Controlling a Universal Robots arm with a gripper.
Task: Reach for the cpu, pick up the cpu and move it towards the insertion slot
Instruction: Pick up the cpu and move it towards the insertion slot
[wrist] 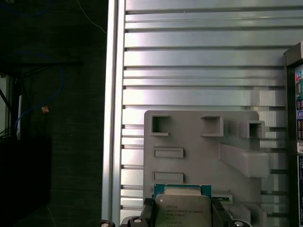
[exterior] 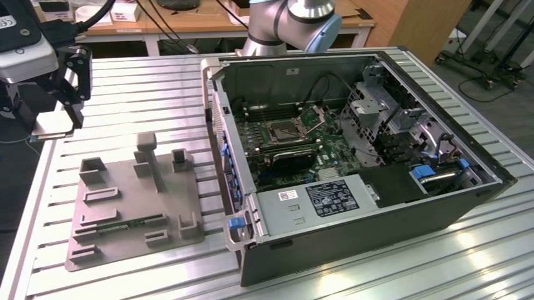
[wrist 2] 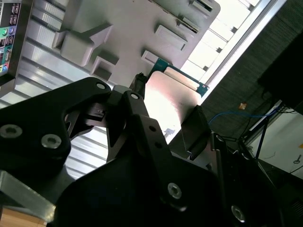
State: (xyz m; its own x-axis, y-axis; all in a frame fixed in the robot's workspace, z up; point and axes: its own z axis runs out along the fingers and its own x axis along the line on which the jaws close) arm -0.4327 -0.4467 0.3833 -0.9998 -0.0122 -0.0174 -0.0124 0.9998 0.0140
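The cpu (exterior: 50,132) is a flat square chip with a silvery face and a green rim. It hangs in the air above the table's far corner on the exterior view's left, clear of the grey holder tray (exterior: 134,200). My gripper (exterior: 60,122) is shut on it, one black finger on each side edge. Both wrist views show the cpu (wrist: 182,201) (wrist 2: 165,90) clamped between the fingers (wrist: 149,213) (wrist 2: 193,128), above the tray's edge. The insertion slot (exterior: 284,131) is the square socket with a raised shiny frame, inside the open computer case on the exterior view's right.
The open computer case (exterior: 467,206) lies on the ribbed metal table (exterior: 150,87), its side wall standing between the tray and the socket. A green memory stick (exterior: 125,224) lies in the tray, among upright posts. The table edge (wrist: 113,118) drops off to a dark floor beside the gripper.
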